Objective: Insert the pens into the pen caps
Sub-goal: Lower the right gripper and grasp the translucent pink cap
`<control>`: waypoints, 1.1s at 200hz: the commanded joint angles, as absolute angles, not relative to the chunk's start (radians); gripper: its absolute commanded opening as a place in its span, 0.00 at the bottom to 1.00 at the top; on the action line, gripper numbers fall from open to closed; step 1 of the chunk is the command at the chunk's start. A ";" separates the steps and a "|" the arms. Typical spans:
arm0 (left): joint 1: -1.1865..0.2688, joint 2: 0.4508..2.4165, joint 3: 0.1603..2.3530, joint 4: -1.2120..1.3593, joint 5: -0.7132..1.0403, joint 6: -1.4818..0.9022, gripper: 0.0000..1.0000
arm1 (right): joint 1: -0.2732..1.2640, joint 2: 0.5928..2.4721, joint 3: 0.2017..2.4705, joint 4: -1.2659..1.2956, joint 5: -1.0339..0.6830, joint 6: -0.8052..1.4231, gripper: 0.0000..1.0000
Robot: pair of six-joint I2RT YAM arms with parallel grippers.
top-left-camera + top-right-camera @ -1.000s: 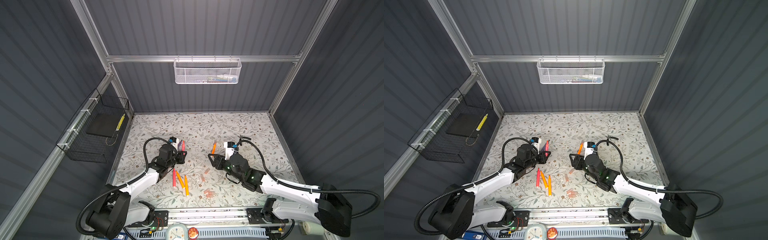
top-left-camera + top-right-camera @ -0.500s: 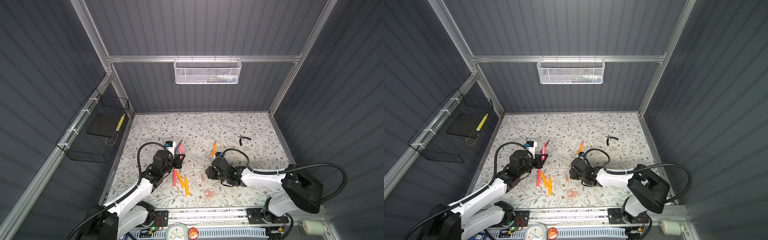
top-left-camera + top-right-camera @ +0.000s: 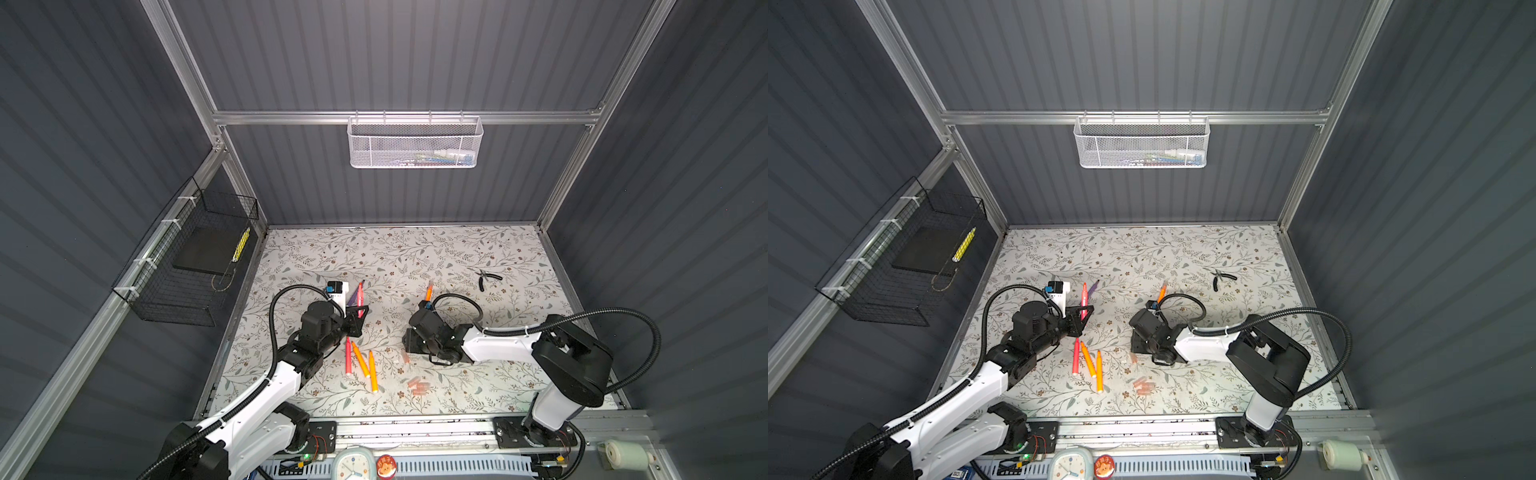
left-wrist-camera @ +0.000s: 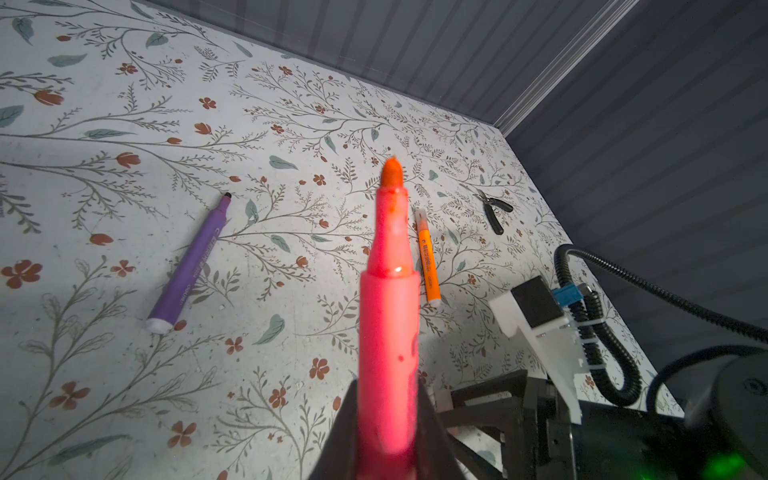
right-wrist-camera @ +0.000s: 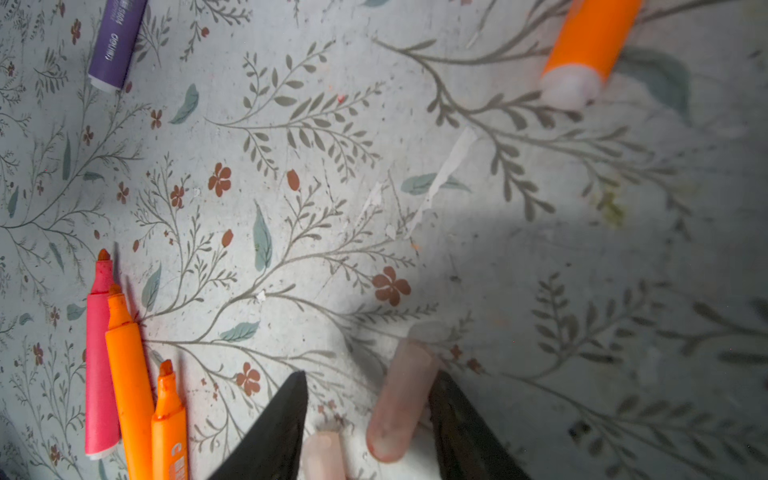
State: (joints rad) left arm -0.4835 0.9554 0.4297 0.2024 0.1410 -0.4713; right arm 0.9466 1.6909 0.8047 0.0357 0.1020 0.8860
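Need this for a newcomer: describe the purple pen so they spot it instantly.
On the left half of the floral table, the left gripper holds a red-pink pen. Just past it, toward the back wall, the purple pen lies flat. It alone is purple; the rest are red-pink or orange.

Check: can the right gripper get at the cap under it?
Likely yes: the right gripper hangs low with open jaws astride the cap, and nothing covers it. A second cap lies close by, also between the fingers, and may get nipped too.
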 commanded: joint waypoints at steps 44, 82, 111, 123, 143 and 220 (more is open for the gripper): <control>-0.489 0.958 0.422 0.204 0.131 -0.445 0.00 | 0.970 1.755 0.896 -0.124 0.189 0.866 0.45; -0.489 0.979 0.422 0.212 0.138 -0.446 0.00 | 1.002 1.778 0.947 -0.236 0.278 0.848 0.42; -0.489 0.974 0.428 0.211 0.140 -0.449 0.00 | 1.026 1.803 0.995 -0.316 0.323 0.836 0.38; -0.489 0.971 0.427 0.218 0.145 -0.453 0.00 | 1.031 1.820 1.014 -0.340 0.340 0.831 0.35; -0.489 0.971 0.422 0.223 0.154 -0.455 0.00 | 1.033 1.851 1.040 -0.374 0.373 0.830 0.27; -0.489 0.955 0.422 0.219 0.164 -0.462 0.00 | 1.032 1.893 1.064 -0.421 0.413 0.847 0.29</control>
State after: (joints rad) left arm -0.4835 0.9642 0.4297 0.2062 0.1429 -0.4648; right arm 1.0317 1.8534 1.0653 -0.3412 0.3885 0.8383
